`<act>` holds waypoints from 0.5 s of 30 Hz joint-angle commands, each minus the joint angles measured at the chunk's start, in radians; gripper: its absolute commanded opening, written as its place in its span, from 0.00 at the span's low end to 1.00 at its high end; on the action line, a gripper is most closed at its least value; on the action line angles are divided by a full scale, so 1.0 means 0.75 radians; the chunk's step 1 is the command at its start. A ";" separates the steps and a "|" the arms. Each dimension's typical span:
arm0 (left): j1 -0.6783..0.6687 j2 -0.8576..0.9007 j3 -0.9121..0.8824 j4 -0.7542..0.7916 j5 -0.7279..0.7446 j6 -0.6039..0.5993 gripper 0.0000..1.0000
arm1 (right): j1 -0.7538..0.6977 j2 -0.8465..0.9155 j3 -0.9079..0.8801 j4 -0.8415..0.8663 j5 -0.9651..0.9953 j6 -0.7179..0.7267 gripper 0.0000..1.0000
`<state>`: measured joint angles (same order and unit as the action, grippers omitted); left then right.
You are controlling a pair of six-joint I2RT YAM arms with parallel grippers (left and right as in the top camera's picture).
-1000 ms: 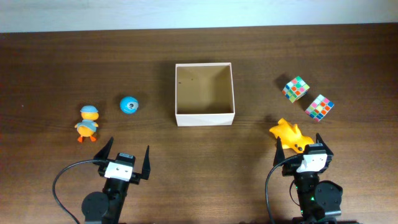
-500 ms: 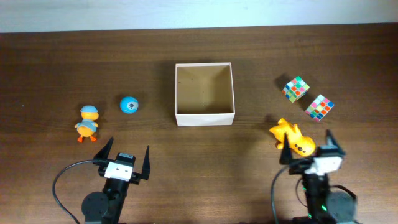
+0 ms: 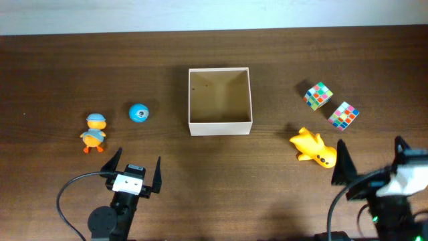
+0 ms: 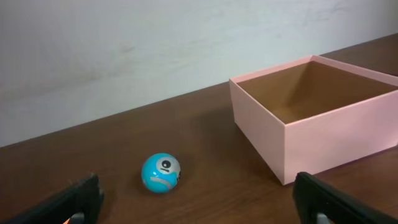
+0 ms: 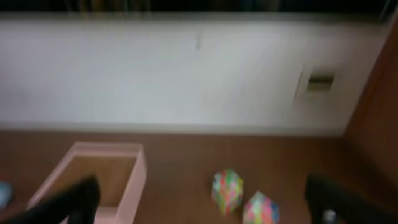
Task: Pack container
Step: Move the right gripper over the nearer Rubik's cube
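Square white-walled, tan-lined container (image 3: 220, 127) sits empty at counter centre. Yellow plastic animal toy (image 3: 313, 148) lies at its four o'clock, long axis ten-to-four, just beside the right jaws at their nine o'clock. The right arm is judged nearer. The right jaws stand apart, as do the left jaws.

A dark brown wooden bench (image 3: 267, 194) fills nearly the whole overhead view, its grain running from side to side. Along its far edge stands a pale, plain wall (image 4: 155, 50), which shows from above only as a thin light strip. In the left wrist view the wall looks off-white with faint smudges. The right wrist view is blurred: the wall there carries a small rectangular fitting (image 5: 320, 83), too soft to identify, and a dark band (image 5: 186, 5) runs above it. The light is soft and even, with faint shadows on the wood.
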<state>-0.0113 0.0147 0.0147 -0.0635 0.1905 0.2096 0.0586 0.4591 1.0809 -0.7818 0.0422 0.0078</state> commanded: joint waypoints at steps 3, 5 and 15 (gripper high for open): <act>0.008 -0.013 -0.008 -0.001 -0.004 0.017 0.99 | -0.009 0.399 0.431 -0.314 -0.012 0.085 0.99; 0.008 -0.013 -0.008 -0.001 -0.004 0.017 0.99 | -0.009 0.546 0.594 -0.442 -0.010 0.070 0.99; 0.008 -0.013 -0.008 -0.001 -0.004 0.017 0.99 | -0.009 0.950 0.760 -0.568 -0.196 0.070 0.99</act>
<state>-0.0113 0.0147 0.0147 -0.0635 0.1905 0.2096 0.0586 1.1175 1.6371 -1.2049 -0.0383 0.0525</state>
